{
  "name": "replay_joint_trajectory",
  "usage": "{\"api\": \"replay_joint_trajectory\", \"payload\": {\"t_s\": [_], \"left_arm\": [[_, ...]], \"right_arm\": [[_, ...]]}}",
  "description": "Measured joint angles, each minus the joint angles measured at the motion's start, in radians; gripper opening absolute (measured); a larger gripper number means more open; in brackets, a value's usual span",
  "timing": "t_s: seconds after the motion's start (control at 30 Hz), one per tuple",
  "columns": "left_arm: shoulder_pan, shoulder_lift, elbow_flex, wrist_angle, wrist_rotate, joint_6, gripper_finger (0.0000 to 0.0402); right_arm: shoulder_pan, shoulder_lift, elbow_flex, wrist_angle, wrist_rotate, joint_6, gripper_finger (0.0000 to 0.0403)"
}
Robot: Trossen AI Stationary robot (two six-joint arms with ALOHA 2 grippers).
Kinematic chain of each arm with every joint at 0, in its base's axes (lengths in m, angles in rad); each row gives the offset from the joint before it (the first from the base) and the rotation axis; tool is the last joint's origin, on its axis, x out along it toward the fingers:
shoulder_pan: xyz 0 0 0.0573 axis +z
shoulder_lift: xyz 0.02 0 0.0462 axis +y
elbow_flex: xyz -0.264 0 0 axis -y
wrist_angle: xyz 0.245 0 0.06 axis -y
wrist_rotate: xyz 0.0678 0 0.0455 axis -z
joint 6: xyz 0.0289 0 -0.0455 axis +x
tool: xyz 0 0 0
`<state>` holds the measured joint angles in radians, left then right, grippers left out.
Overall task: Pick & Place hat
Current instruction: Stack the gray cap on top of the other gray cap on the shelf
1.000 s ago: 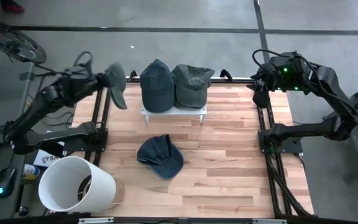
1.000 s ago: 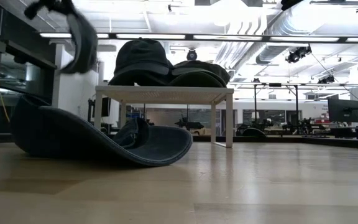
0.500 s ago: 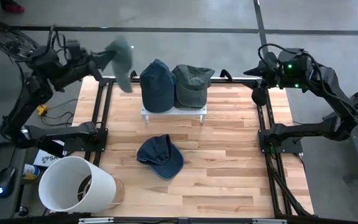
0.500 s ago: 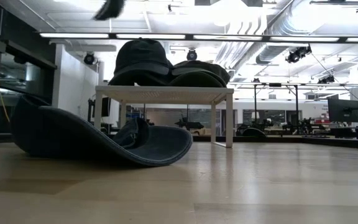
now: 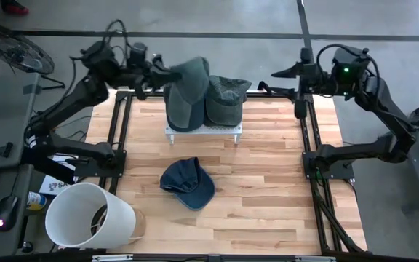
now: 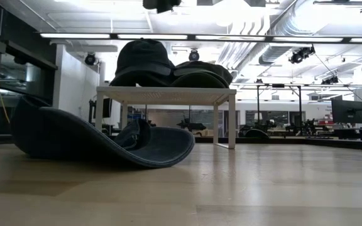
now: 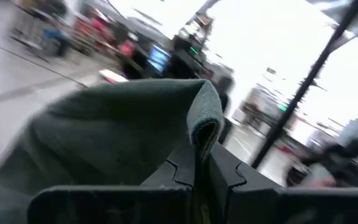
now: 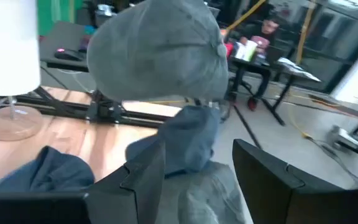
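The left claw is clamped on a grey-green hat and holds it in the air over the blue hat on the little white stand, so the pick looks done and the right claw is still to take hold of the hat before the left lets go. An olive hat sits beside it on the stand, another blue hat lies on the table, and the right claw waits part open at the far right corner.

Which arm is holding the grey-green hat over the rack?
Left. Its claw already grips the grey-green hat directly above the white rack. The right claw is empty and open, off beside the rack.
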<state>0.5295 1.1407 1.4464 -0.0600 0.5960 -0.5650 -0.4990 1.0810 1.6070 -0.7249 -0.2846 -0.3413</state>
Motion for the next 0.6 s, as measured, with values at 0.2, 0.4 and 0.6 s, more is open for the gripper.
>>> {"api": "replay_joint_trajectory", "payload": {"t_s": [0.2, 0.4, 0.6], "left_arm": [[-0.089, 0.036, 0.000, 0.012, 0.027, -0.001, 0.0005], [-0.187, 0.050, 0.000, 0.006, 0.010, 0.010, 0.0005], [-0.282, 0.049, 0.000, -0.018, -0.054, 0.051, 0.0005]], "right_arm": [[0.000, 0.089, 0.000, 0.059, -0.118, 0.000, 0.0181], [0.000, 0.175, 0.000, 0.151, -0.287, 0.003, 0.0181], [0.000, 0.253, 0.000, 0.244, -0.459, 0.044, 0.0181]]}}
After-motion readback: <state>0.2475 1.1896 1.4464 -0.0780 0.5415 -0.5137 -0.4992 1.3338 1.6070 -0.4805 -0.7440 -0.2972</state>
